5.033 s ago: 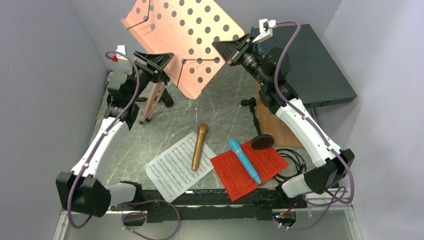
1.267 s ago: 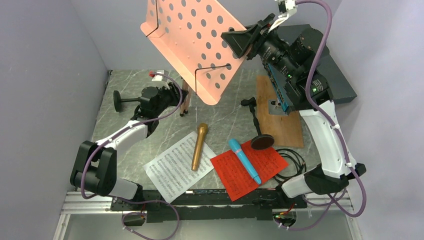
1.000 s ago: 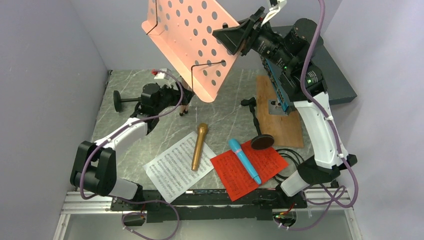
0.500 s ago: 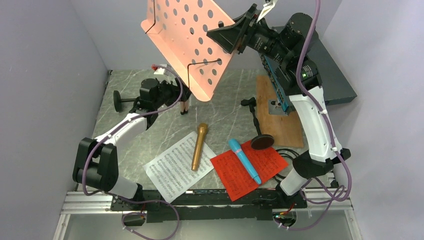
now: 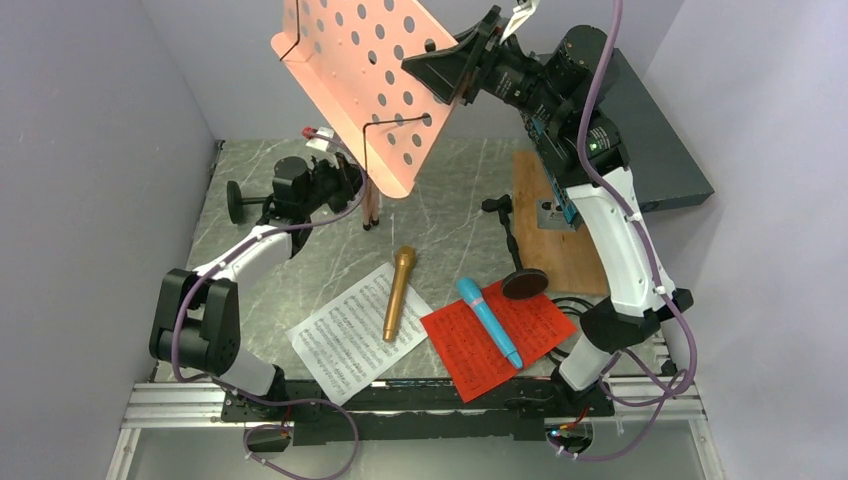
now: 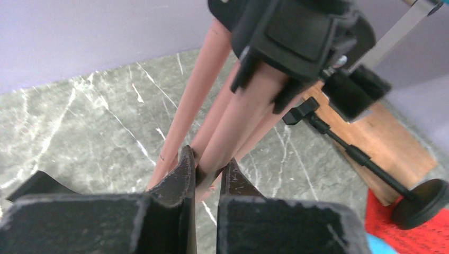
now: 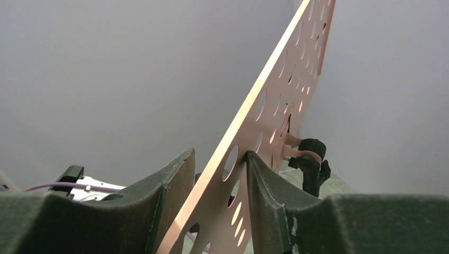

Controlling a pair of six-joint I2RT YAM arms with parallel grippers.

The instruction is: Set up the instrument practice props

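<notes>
The pink hole-punched music desk hangs tilted over the back of the table. My right gripper is opening around its right edge, and the plate runs slanted between the fingers of that gripper. Below it, my left gripper is shut on one of the pink tripod legs, with the leg pinched at the tips of the gripper. The gold microphone lies on the white page. The blue microphone lies on the red page. One black round-based pole lies right of centre and another lies at the far left.
A wooden board lies at the right under the right arm. The dark-teal box sits behind it in the corner. A black cable coil lies beside the red page. Grey walls close in both sides.
My left gripper has closed onto the tripod leg. The right arm has carried the pink desk a little to the left and up.
</notes>
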